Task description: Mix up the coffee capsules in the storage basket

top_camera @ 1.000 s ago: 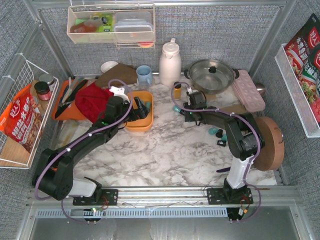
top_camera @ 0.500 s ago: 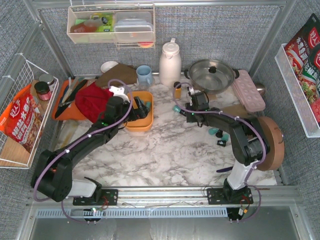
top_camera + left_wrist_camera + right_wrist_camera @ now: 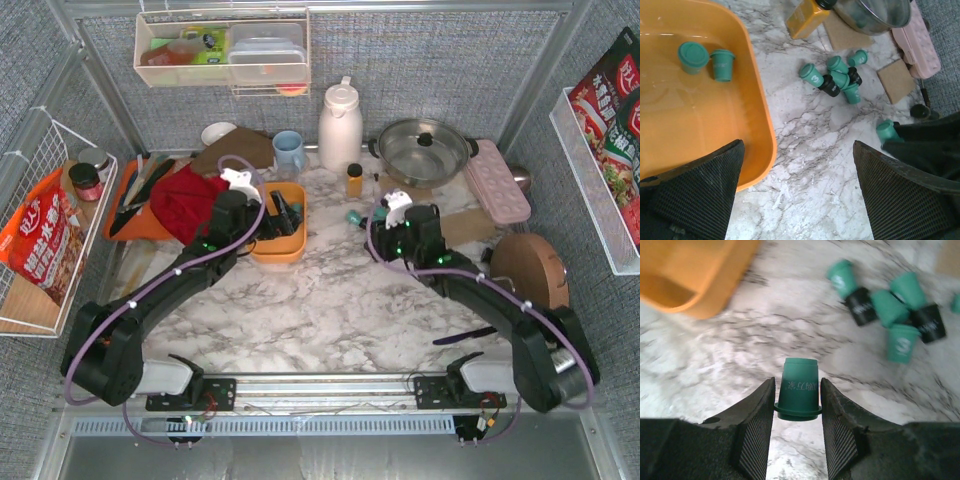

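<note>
Having swung back toward the middle since a second ago, the right jaws are pinching one teal cup-shaped plastic coffee capsule [image 3: 799,385] between both pads, above the white marbled table [image 3: 715,365]. Beyond it, a cluster of teal and black capsules [image 3: 890,305] is lying on the marble, apart from the shallow orange-yellow plastic storage basket [image 3: 690,115]. The left jaws are gaping wide across that basket's rim, and two teal capsules [image 3: 722,67] are sitting inside, side by side.

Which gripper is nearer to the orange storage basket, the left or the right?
Left. The left gripper hangs open over the storage basket, straddling its rim; the right gripper is off to the basket's right above the marble table, shut on a teal capsule.
</note>
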